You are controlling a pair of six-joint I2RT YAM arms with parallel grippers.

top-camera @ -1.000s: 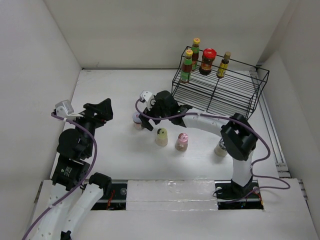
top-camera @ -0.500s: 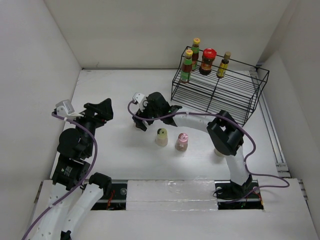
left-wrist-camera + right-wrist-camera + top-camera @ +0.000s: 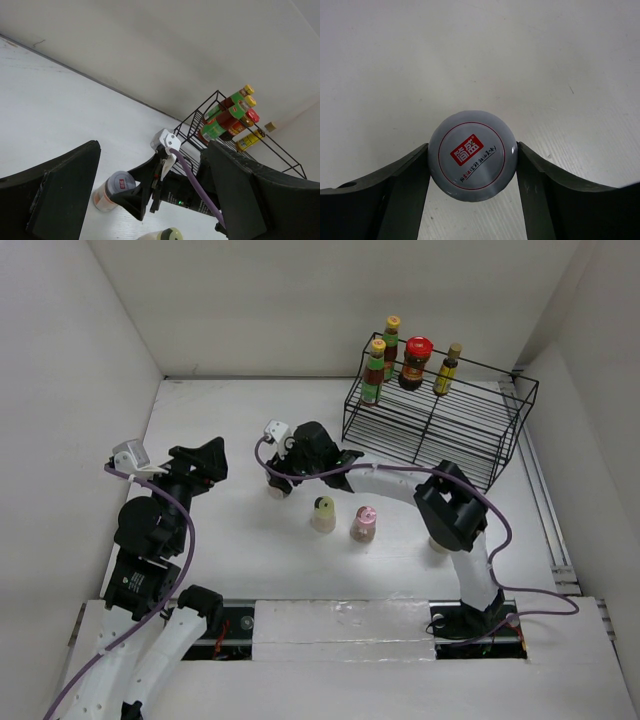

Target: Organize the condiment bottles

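The silver-lidded jar [image 3: 274,485] stands on the white table, left of the rack. My right gripper [image 3: 279,478] is shut on it; in the right wrist view both fingers [image 3: 405,180] press the sides of its lid [image 3: 472,155]. The jar also shows in the left wrist view [image 3: 114,187]. A cream shaker [image 3: 323,514] and a pink-capped shaker [image 3: 364,524] stand just in front. Two yellow-capped sauce bottles [image 3: 375,370], a red-lidded dark jar [image 3: 415,362] and a slim yellow-capped bottle [image 3: 447,370] stand on the rack's top tier. My left gripper [image 3: 205,458] is open and empty, raised at the left.
The black wire rack [image 3: 440,435] stands at the back right, its lower tier bare. Another small shaker [image 3: 441,538] is partly hidden behind my right arm's elbow. White walls close in the table on three sides.
My right gripper has moved left over the silver-lidded jar and now has its fingers against the lid. The left arm has not moved.
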